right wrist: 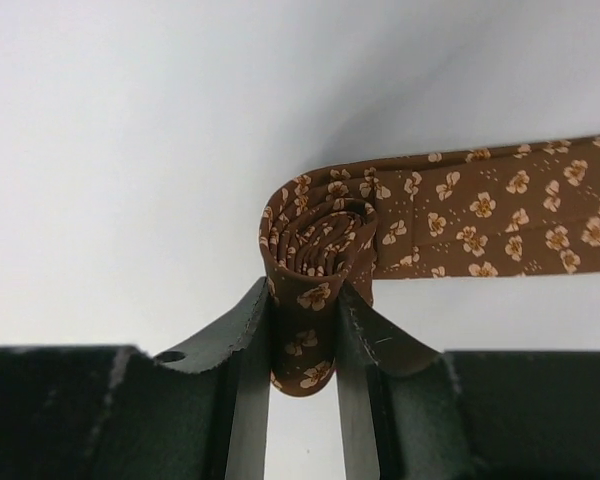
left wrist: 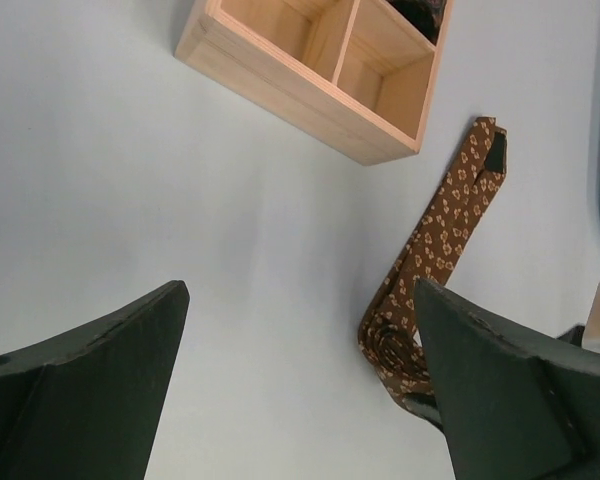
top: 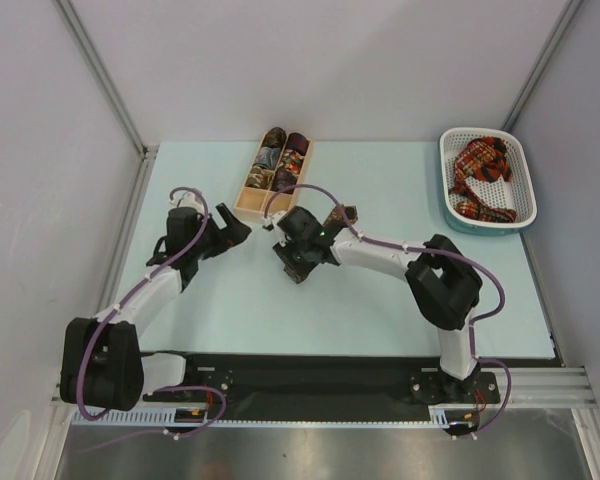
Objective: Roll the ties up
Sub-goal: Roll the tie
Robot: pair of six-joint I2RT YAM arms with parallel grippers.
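One part-rolled brown tie, pinched in right jaws

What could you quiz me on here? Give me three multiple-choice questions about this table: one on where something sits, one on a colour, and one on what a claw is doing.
1. Where is the white basket on the table?
A. far right corner
B. near left corner
C. dead centre

2. What colour is the tie in the right gripper?
A. red plaid
B. brown with gold flowers
C. plain blue

3. The left gripper is:
A. shut on a tie
B. shut on the basket
C. open, holding nothing

Answers:
1. A: the top view shows it at the far right corner.
2. B: the right wrist view shows the brown flowered roll pinched between the fingers.
3. C: its fingers stand wide apart over bare table.
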